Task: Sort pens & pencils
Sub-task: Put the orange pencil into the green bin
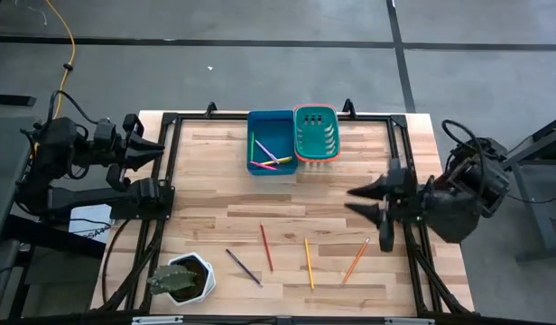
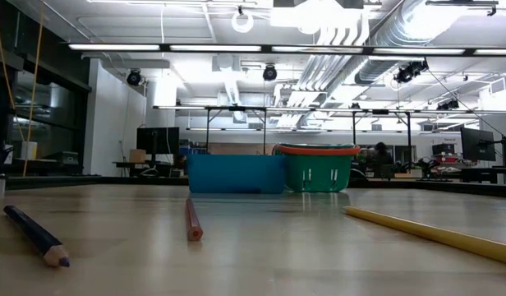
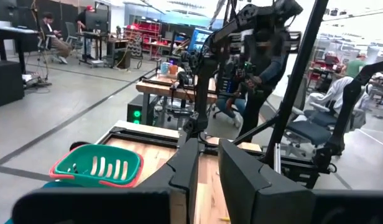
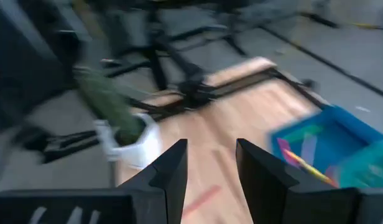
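Four pencils lie loose on the near half of the surface: purple pencil, red pencil, yellow pencil, orange pencil. More pens sit in the blue bin, beside the green basket. The right gripper hovers above the surface's right side, jaws open and empty. The left gripper waits at the left edge, jaws narrowly parted, empty.
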Tool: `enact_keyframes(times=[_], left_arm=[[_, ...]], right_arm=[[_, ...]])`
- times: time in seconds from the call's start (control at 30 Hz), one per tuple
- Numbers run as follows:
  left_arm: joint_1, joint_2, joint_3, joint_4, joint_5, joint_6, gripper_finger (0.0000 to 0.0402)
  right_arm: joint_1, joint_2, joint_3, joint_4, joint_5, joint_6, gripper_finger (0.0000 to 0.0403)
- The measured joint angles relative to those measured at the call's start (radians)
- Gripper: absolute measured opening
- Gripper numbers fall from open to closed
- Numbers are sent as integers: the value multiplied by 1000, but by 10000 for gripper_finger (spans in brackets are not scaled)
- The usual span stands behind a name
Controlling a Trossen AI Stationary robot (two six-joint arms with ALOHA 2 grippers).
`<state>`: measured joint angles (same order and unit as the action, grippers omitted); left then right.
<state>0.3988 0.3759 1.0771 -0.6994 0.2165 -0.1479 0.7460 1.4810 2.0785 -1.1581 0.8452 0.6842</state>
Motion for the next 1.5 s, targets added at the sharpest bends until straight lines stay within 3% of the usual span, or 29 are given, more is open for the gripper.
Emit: enact_keyframes(times=[0.1,0.2,0.27,0.37,0.67,0.77,0.93,1.03,1.17,1.37,1.5], left_arm=[[0,0,0,0,3,3,51],[0,0,0,0,3,4,51],[0,0,0,0,4,4,51],[0,0,0,1,7,3,51],[0,0,0,1,20,-14,51],[0,0,0,1,20,-14,51],[0,0,0,1,19,-14,51],[0,0,0,1,19,-15,51],[0,1,0,1,19,-16,51],[0,1,0,0,19,-15,51],[0,1,0,-10,19,-15,51]], right_arm=[[-56,11,0,240,-185,-209,128],[-116,13,0,454,-455,-402,128],[-155,5,1,515,-607,-487,128],[-183,-35,0,508,-707,-541,128],[-182,-208,-1,432,-718,-615,128],[-168,-251,-87,461,-716,-623,128],[-170,-383,-392,660,-719,-615,128],[-170,-533,-623,880,-716,-592,128],[-170,-706,-962,1185,-635,-500,128],[-170,-860,-1347,1377,-447,-211,128],[-170,-860,-1521,1456,-373,19,128]])
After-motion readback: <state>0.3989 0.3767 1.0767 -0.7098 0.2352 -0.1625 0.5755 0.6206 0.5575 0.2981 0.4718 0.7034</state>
